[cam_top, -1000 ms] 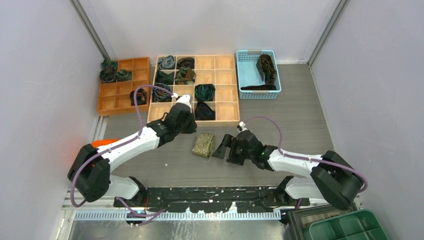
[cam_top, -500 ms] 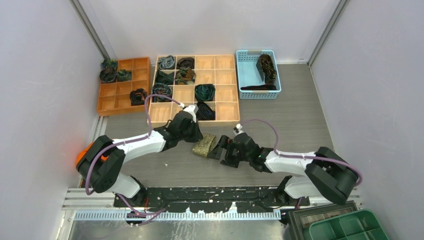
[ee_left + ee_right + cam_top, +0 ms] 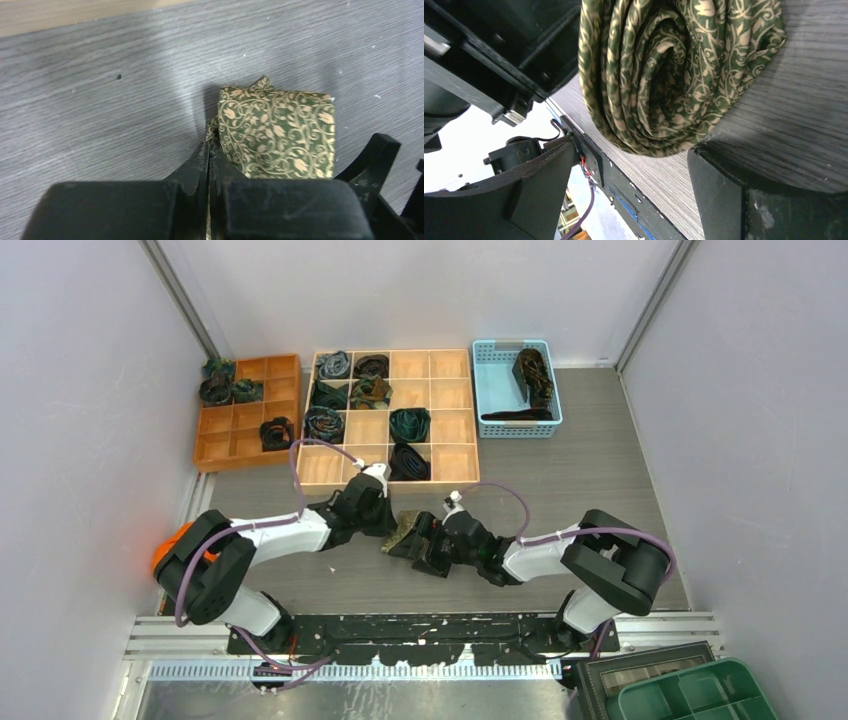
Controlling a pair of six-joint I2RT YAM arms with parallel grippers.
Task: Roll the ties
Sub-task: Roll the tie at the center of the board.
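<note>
The olive-gold tie (image 3: 408, 529) is a fist-size coil on the grey table between my two grippers. In the left wrist view the coil (image 3: 277, 130) lies just right of my left gripper (image 3: 210, 150). Its jaws are pressed together at the coil's left edge, with nothing between them. From above, the left gripper (image 3: 388, 519) touches the coil's left side. My right gripper (image 3: 425, 541) is open on the coil's right side. In the right wrist view the spiral end of the coil (image 3: 674, 75) fills the space ahead of the open right gripper (image 3: 634, 152).
A tan divided tray (image 3: 447, 410) behind holds several coiled ties. An orange divided tray (image 3: 232, 430) at the back left holds a few more. A blue basket (image 3: 500, 390) at the back right holds unrolled ties. A green bin (image 3: 700, 695) sits at the near right.
My left gripper came down from the tan tray to the coil's left edge. My right gripper moved left up against the coil. The coil shifted slightly.
</note>
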